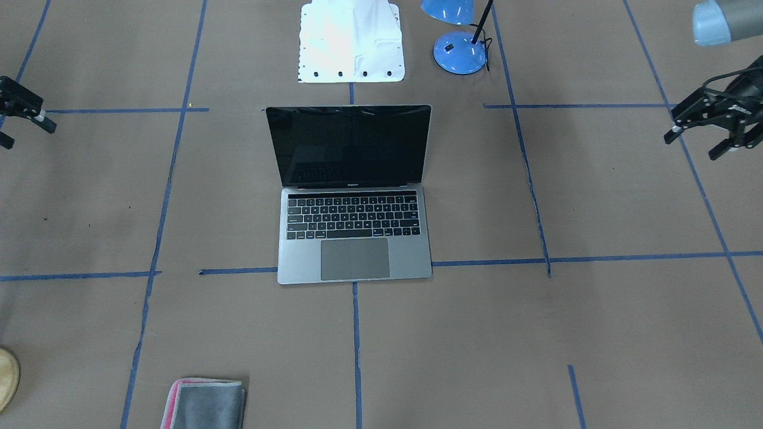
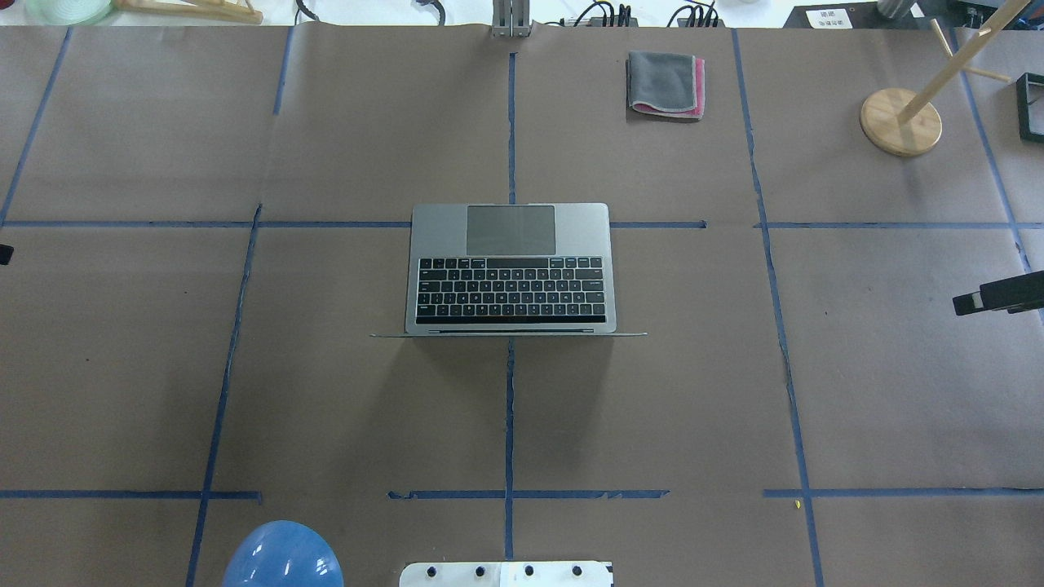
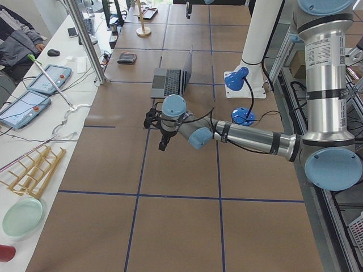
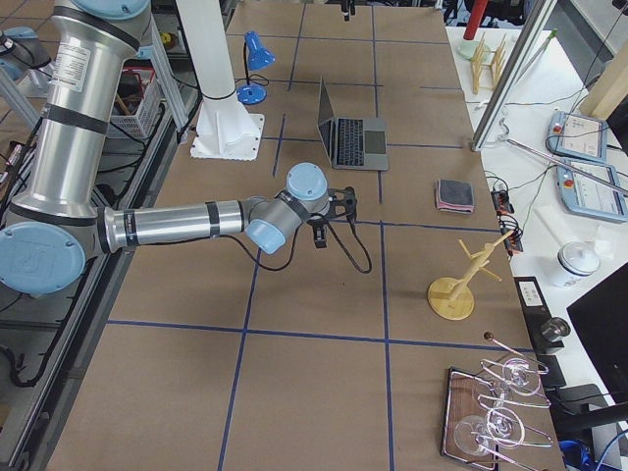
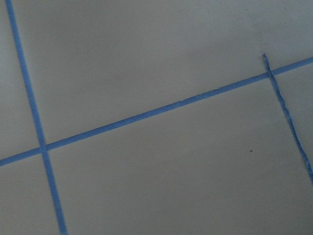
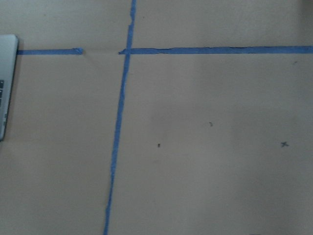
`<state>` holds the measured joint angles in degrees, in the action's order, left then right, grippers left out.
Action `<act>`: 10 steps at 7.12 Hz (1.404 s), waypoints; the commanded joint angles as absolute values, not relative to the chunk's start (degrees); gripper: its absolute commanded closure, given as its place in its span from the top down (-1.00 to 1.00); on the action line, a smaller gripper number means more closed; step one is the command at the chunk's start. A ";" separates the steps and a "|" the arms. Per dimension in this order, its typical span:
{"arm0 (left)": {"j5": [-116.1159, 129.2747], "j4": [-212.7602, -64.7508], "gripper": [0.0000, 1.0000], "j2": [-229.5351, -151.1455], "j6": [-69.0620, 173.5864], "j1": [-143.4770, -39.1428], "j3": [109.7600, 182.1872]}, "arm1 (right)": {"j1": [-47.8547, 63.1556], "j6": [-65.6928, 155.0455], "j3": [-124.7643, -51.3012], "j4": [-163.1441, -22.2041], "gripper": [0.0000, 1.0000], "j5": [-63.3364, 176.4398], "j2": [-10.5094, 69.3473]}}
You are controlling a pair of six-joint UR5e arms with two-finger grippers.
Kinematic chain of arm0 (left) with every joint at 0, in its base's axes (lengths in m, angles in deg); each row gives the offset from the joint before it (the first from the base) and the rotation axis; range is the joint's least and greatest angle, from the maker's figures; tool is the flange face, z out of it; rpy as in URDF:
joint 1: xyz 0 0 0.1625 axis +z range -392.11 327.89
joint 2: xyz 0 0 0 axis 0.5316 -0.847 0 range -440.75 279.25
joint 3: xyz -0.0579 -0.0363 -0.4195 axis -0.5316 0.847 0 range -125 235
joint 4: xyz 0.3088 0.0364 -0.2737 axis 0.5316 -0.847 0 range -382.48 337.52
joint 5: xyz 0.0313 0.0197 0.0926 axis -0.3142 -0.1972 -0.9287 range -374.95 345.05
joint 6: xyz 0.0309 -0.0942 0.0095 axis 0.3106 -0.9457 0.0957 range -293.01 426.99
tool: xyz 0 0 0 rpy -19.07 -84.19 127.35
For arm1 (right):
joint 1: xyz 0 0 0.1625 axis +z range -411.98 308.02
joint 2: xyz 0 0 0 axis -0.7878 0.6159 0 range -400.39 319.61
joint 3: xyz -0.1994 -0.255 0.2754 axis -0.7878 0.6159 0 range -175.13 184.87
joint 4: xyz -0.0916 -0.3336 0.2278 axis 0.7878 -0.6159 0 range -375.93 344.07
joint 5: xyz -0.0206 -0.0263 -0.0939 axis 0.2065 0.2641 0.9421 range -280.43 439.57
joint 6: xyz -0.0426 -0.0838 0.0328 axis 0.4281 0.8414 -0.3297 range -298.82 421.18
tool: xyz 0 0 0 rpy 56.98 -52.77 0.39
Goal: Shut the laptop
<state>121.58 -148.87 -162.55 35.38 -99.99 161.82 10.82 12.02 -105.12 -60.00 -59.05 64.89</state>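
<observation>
A folded grey cloth with a pink edge lies on the brown paper table, well forward and inward of the right gripper; a wooden stand rises nearer it, forward. A blue desk lamp sits back and inward of the left gripper, beside a white base plate; blue tape lines cross the paper below that gripper.

Silver tubular arms with pale-blue joint caps and small printed labels.
</observation>
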 commanded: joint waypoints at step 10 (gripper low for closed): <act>89.83 -161.29 0.93 -174.49 -12.46 -55.77 170.58 | -39.65 -26.80 -117.47 -45.36 0.66 -5.02 59.65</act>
<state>92.70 -164.48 -170.86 -11.18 -58.53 170.55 -36.48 -26.29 -117.45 -44.31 -10.02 62.01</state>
